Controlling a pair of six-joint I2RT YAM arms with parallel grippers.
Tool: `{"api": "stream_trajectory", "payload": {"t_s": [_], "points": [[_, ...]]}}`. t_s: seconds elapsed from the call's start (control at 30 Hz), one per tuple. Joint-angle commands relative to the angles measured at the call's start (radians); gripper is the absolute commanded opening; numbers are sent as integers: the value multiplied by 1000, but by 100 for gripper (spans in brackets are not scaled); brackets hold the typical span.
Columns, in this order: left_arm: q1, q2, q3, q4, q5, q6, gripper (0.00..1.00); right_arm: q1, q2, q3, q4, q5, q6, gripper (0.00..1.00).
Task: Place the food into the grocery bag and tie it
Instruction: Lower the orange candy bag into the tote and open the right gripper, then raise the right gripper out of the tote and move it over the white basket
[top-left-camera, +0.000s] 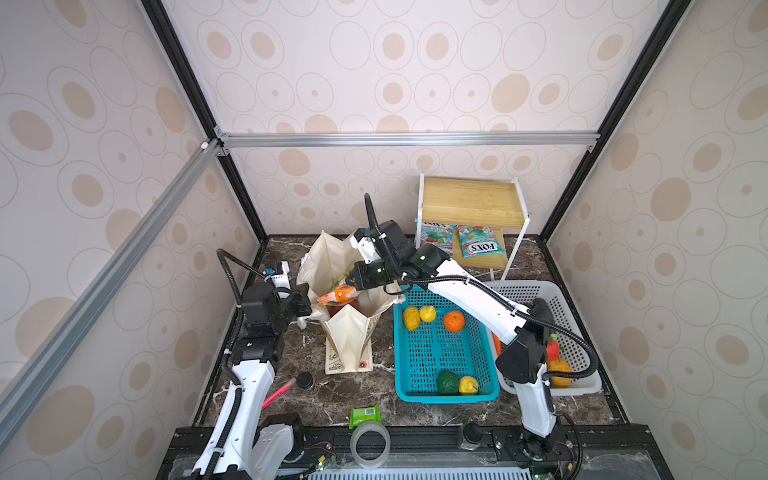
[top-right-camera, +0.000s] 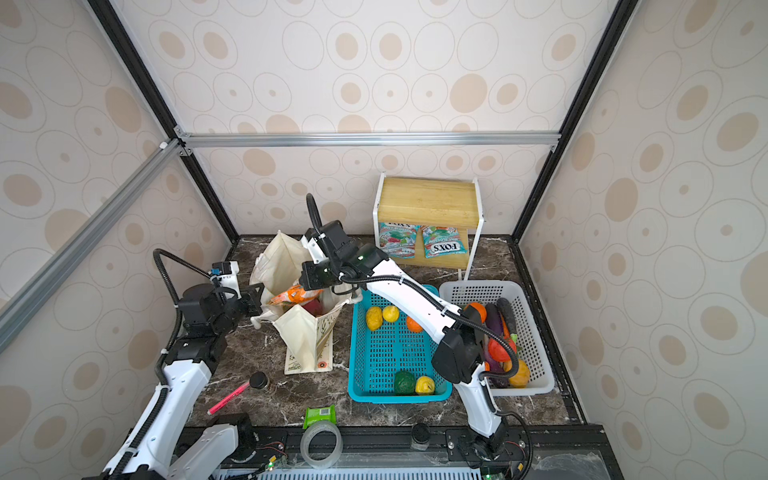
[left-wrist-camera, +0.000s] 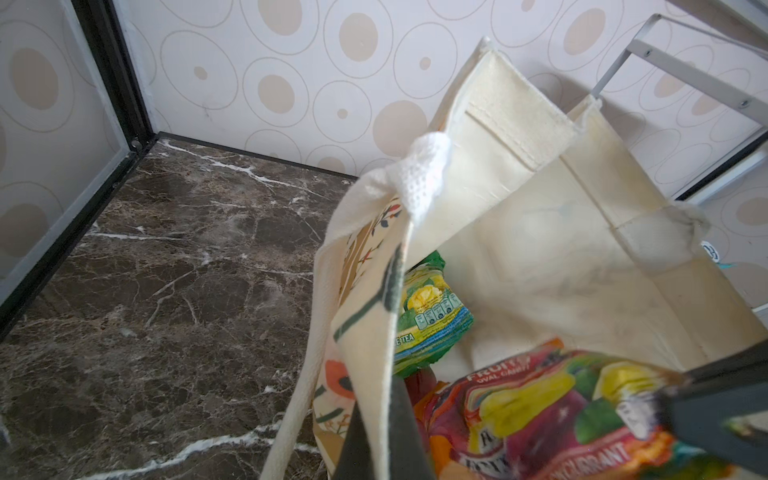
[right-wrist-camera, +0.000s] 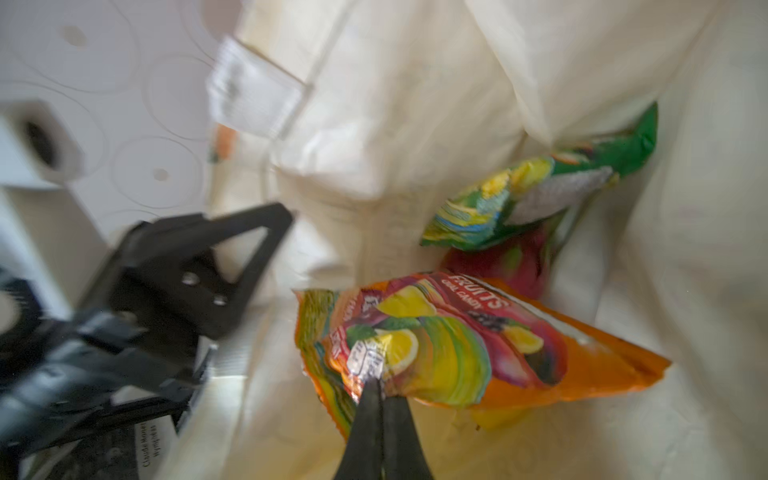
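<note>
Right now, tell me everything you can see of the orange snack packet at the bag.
The orange snack packet is a glossy, crinkled, foil-like pouch printed with colourful fruit and the words FRUITS and OVAL CANDY. The right gripper has its fingers shut on the silvery sealed edge, holding the packet tilted in the open mouth of the grocery bag. Deeper inside lie a green packet and a pink dragon fruit. Whether it touches them or the cloth is unclear.

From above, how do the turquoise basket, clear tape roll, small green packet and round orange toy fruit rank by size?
In a top view:
1. turquoise plastic basket
2. clear tape roll, though nearer the camera
3. small green packet and round orange toy fruit: too alike to rank
</note>
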Motion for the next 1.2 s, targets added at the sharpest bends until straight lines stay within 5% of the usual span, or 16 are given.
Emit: {"api": "stream_trajectory", "payload": {"t_s": [0.0, 0.23, 0.33, 0.47, 0.77, 1.07, 1.17], "points": [[4, -24, 15, 20, 8, 12, 0, 33, -70, -62, 1, 72, -70, 0], [4, -26, 16, 20, 4, 13, 0, 141, -57, -77, -130, 440, -254, 3], [4, -24, 15, 21, 3, 13, 0, 156, -31, -6, -202, 477, -262, 20], [3, -21, 15, 18, 5, 12, 0, 162, -43, 55, -235, 514, -242, 60], [4, -22, 14, 23, 11, 9, 0, 160, -236, -24, -165, 667, -146, 100], [3, -20, 12, 28, 15, 6, 0, 38, -353, -326, -54, 530, -9, 99], [3, -21, 13, 28, 16, 6, 0, 35, -334, -394, -15, 493, 2, 90]]}}
